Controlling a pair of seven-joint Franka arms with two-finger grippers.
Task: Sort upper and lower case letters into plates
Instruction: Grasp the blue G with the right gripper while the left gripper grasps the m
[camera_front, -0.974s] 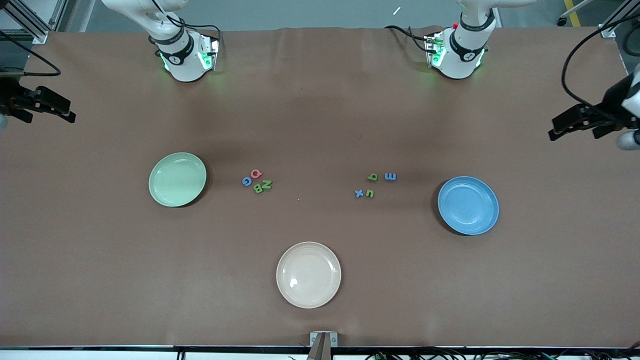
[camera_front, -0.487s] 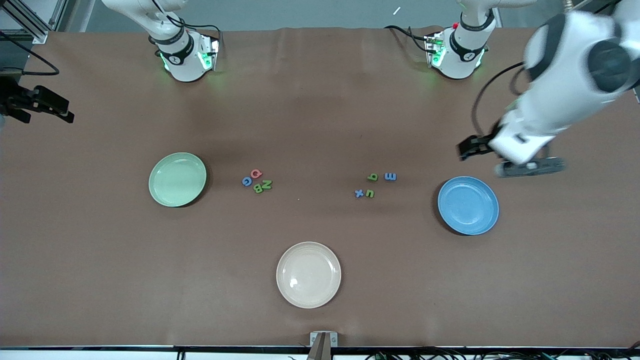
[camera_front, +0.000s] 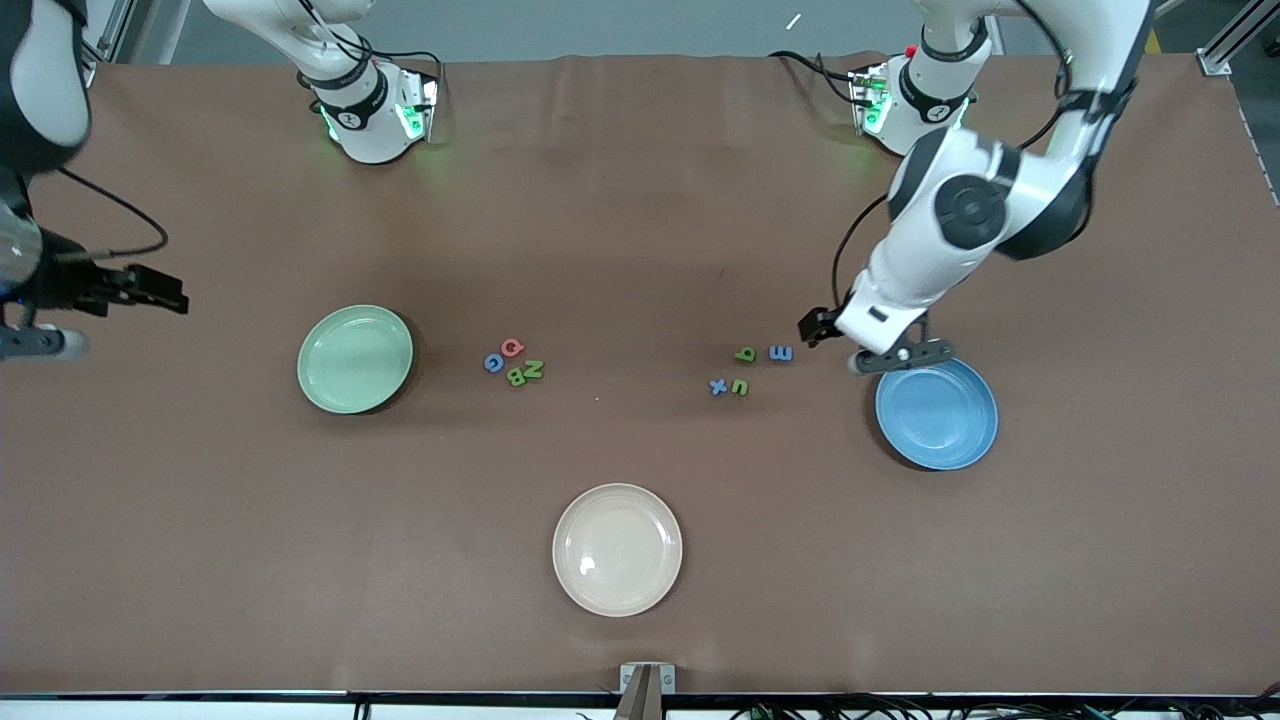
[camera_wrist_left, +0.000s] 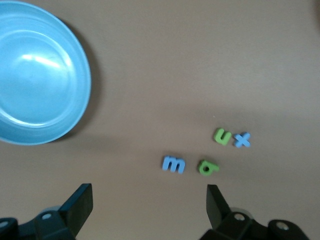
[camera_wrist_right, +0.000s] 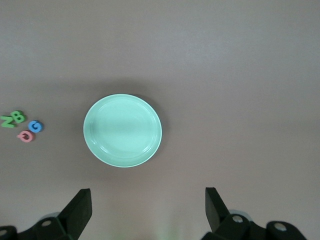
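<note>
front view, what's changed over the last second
The left gripper swung in from the table's edge at its own end and now hangs open between the blue plate and the lower case letters. The right gripper, open, shifted slightly toward the green plate. Letters and plates stayed put; nothing was grasped.

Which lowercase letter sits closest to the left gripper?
The blue m: it lies just beside the left gripper, away from the blue plate; the other three lie farther off.

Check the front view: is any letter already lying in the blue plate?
No, the blue plate holds nothing; the four lowercase letters lie on the table beside it.
</note>
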